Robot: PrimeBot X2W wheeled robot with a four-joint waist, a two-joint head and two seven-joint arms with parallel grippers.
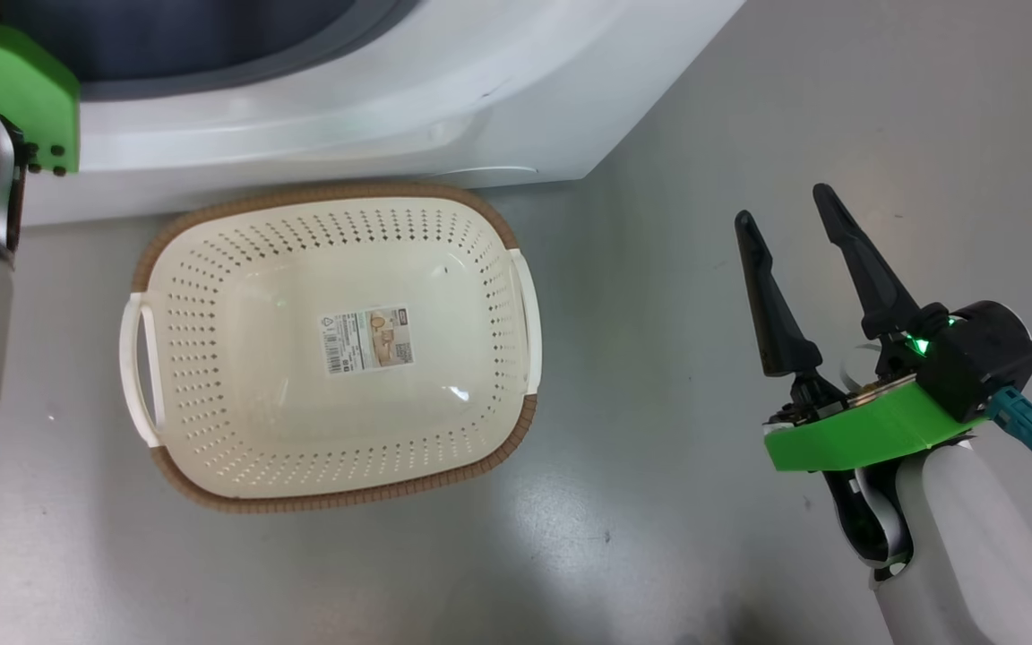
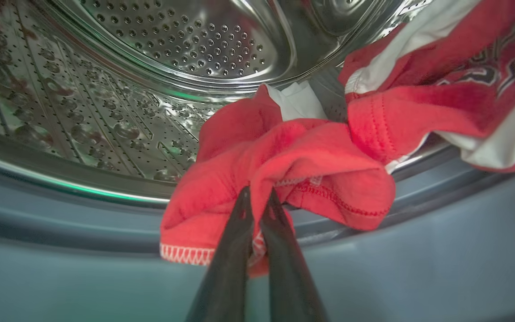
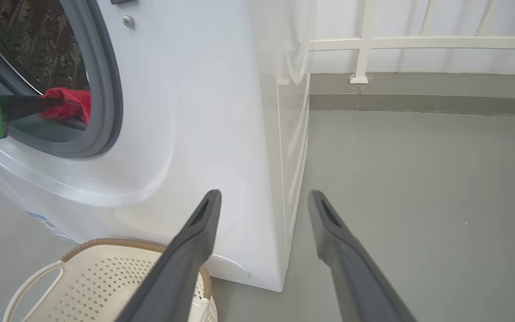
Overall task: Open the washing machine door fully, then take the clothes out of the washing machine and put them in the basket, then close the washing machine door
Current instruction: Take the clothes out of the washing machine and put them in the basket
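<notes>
Underfoot, a smooth grey floor point(image 1: 659, 269), glossy with soft reflections. Behind, a pale wall and a white railing point(image 3: 365, 44) above a low grey kerb. On that floor, the white washing machine point(image 1: 346, 98), mouth open, grey seal point(image 2: 61, 223) ringing the perforated steel drum point(image 2: 172, 40). Just in front of it, the basket point(image 1: 328, 192): cream, perforated, brown-rimmed, a white handle at either side, a paper label point(image 1: 366, 340) on its bare bottom.

Left pincer point(image 2: 258, 192) thrust into the mouth of the machine, fingers pressed almost together. Grips a fold of the red clothes point(image 2: 293, 152) right at the lip of the drum. Right pincer point(image 1: 782, 202) out over bare floor, to the right of the basket and near the machine's front corner, fingers spread wide. Holds nothing, touches nothing.

Clothes bunched around the left fingertips, draped across the seal. In the left wrist view, trailing up and to the right of the tips into a larger heap of red with white patches and a dark print. A white-stitched hem hanging just below the grip, beside the fingers. Well apart from the right pincer. Basket on the floor below the machine's mouth, between the two arms in the head view.
</notes>
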